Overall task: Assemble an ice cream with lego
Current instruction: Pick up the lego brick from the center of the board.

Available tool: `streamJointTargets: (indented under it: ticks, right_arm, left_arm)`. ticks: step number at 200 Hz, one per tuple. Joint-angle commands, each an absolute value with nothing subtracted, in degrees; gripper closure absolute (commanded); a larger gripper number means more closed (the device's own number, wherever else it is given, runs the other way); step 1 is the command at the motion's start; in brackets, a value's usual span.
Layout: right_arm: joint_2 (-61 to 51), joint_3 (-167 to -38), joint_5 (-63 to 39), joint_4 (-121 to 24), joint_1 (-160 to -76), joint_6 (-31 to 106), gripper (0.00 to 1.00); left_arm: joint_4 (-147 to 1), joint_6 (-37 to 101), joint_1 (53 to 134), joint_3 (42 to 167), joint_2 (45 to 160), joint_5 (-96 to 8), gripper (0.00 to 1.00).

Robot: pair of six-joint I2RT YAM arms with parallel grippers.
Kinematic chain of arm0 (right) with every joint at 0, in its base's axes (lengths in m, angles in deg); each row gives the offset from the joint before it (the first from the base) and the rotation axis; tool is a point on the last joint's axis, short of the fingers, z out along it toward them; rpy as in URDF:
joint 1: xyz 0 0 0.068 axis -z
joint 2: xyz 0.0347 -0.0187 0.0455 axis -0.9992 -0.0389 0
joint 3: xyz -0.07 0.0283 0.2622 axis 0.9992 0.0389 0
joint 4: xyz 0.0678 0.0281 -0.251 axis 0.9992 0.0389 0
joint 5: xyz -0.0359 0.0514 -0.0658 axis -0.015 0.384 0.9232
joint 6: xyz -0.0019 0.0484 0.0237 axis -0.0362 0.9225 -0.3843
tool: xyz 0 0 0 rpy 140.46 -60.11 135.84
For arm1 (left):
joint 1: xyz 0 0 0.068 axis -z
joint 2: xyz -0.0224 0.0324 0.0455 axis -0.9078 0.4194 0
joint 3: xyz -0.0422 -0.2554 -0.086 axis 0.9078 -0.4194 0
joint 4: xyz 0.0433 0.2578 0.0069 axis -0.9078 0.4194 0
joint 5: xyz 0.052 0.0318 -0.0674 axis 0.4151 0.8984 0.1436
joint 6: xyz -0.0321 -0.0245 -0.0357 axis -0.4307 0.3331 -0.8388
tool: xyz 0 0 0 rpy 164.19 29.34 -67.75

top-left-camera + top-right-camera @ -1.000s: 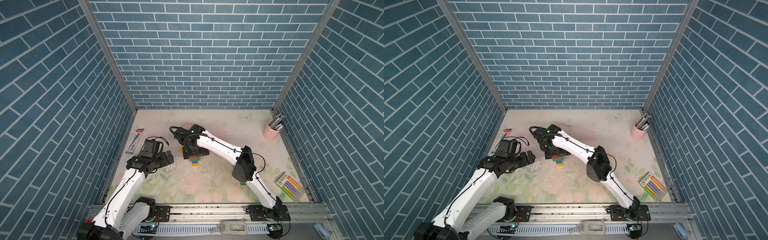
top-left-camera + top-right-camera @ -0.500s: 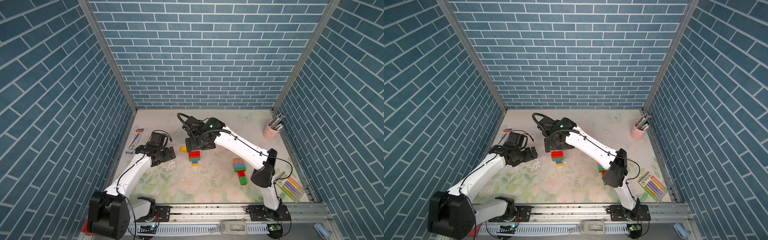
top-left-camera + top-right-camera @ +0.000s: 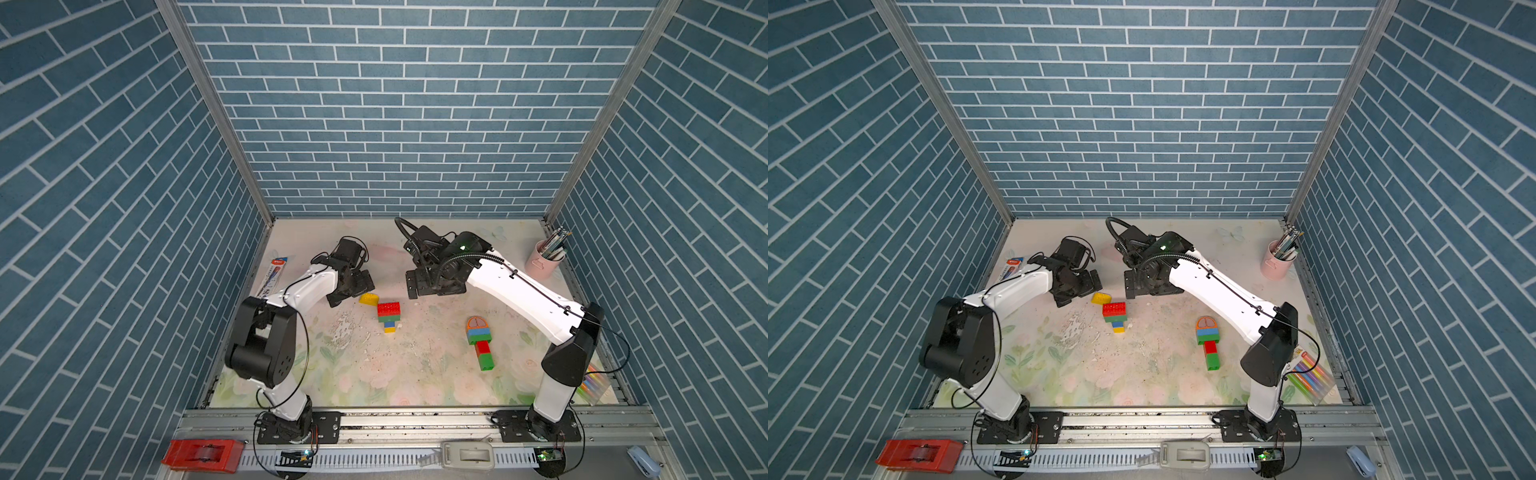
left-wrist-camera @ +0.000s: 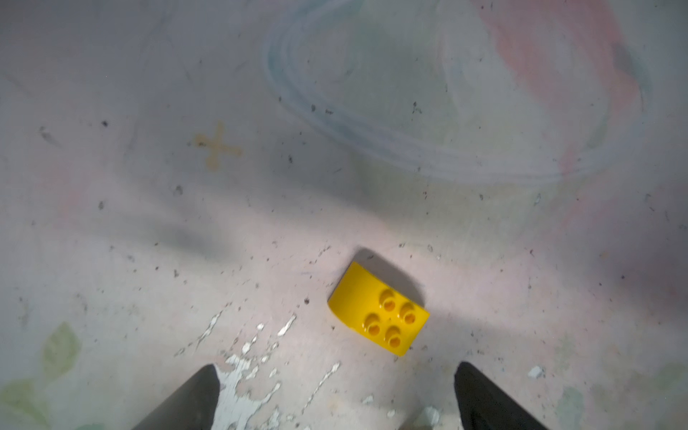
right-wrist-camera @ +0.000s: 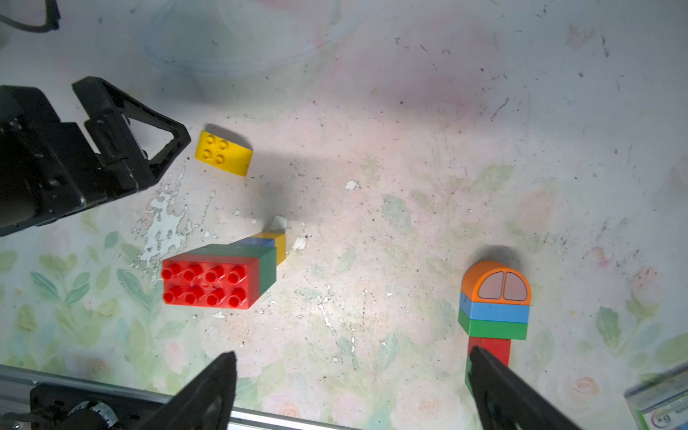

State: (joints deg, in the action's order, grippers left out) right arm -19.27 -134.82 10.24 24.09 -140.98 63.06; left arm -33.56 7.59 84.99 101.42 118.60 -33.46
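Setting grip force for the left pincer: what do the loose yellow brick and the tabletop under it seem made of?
Yellow brick: seemingly hard moulded plastic, glossy; bright highlights sit on its studs and curved top. Tabletop: apparently a matte printed floral covering, worn; white patches show where the print has flaked off. The layer beneath I cannot tell.

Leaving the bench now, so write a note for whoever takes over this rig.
Left gripper: open, empty, hovering just short of the loose yellow brick.
Right gripper: open, empty, hovering behind the bricks.
Stack: yellow, blue, green, with studded red on top; it is beside the loose yellow brick, not touching it.
Orange-topped ice cream: lies on its side, well to the stack's right.
Done: four-brick stack built.
Left: probably pick up the loose yellow brick and press it onto the red studs.
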Motion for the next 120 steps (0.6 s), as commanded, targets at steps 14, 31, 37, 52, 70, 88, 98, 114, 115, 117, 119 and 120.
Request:
streamJointTargets:
  ticks: [14, 31, 37, 52, 70, 88, 98, 114, 115, 117, 119, 120]
  right_arm:
    - [-16.5, -132.4, 9.0, 22.6, -139.3, 61.1, 0.02]
    - [-15.8, -131.2, 8.5, 21.9, -138.6, 61.1, 0.02]
    - [-15.5, -130.7, 8.4, 21.5, -138.4, 61.1, 0.02]
    - [-15.1, -129.6, 7.7, 20.7, -137.8, 61.1, 0.02]
    - [-15.1, -129.2, 7.4, 20.4, -137.4, 61.1, 0.02]
    - [-15.1, -129.2, 7.3, 20.4, -137.3, 61.0, 0.02]
    - [-15.2, -129.2, 7.2, 20.4, -137.1, 61.0, 0.02]
    - [-15.4, -129.3, 7.1, 20.3, -137.0, 61.0, 0.02]
    - [-15.4, -129.3, 7.1, 20.3, -137.0, 61.0, 0.02]
    - [-15.4, -129.3, 7.0, 20.3, -137.0, 60.9, 0.02]
    - [-15.5, -129.3, 7.0, 20.3, -137.0, 60.9, 0.02]
    - [-15.5, -129.3, 7.0, 20.3, -137.0, 60.9, 0.02]
  left_arm:
    - [-26.9, 8.1, 87.2, 108.9, 126.9, -27.8, 0.0]
    - [-25.4, 9.4, 87.7, 110.9, 129.8, -27.5, 0.0]
    - [-25.0, 9.7, 87.8, 111.3, 130.6, -27.8, 0.0]
    - [-24.6, 10.4, 87.8, 111.7, 132.3, -29.3, 0.0]
    - [-24.5, 10.7, 87.8, 110.9, 132.5, -29.8, 0.01]
    - [-24.6, 10.4, 87.8, 108.8, 130.9, -29.5, 0.01]
    - [-24.6, 10.1, 87.6, 107.3, 129.6, -29.2, 0.01]
    - [-25.0, 9.5, 87.5, 104.6, 126.9, -29.2, 0.02]
    - [-25.0, 9.5, 87.5, 104.5, 126.7, -29.1, 0.02]
    - [-25.1, 9.4, 87.5, 104.1, 126.4, -29.1, 0.02]
    - [-25.2, 9.5, 87.5, 103.8, 126.0, -29.1, 0.02]
    - [-25.3, 9.4, 87.4, 103.6, 125.8, -29.1, 0.02]
